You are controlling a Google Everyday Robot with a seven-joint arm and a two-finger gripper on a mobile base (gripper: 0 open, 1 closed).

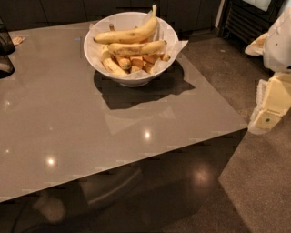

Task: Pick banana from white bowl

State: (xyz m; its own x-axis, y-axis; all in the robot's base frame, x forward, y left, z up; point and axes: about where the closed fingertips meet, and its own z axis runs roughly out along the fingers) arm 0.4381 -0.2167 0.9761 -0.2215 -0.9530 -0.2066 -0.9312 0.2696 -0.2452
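The white bowl [132, 80] stands at the far middle of the grey table [68, 127]. It is lined with white paper whose corners [179, 46] stick out over the rim. It holds several yellow bananas: a long one [129, 34] lies on top, another [136, 47] lies just under it, and shorter ones lie below. My gripper [269, 111], cream and white, is at the right edge of the view. It is off the table's right side, well apart from the bowl and lower in the view.
A dark object [4, 54] stands at the table's left edge, with a small pale thing [17, 40] behind it. Dark cabinets [54, 11] line the back. The table's front edge runs diagonally; speckled floor [259, 182] lies to the right.
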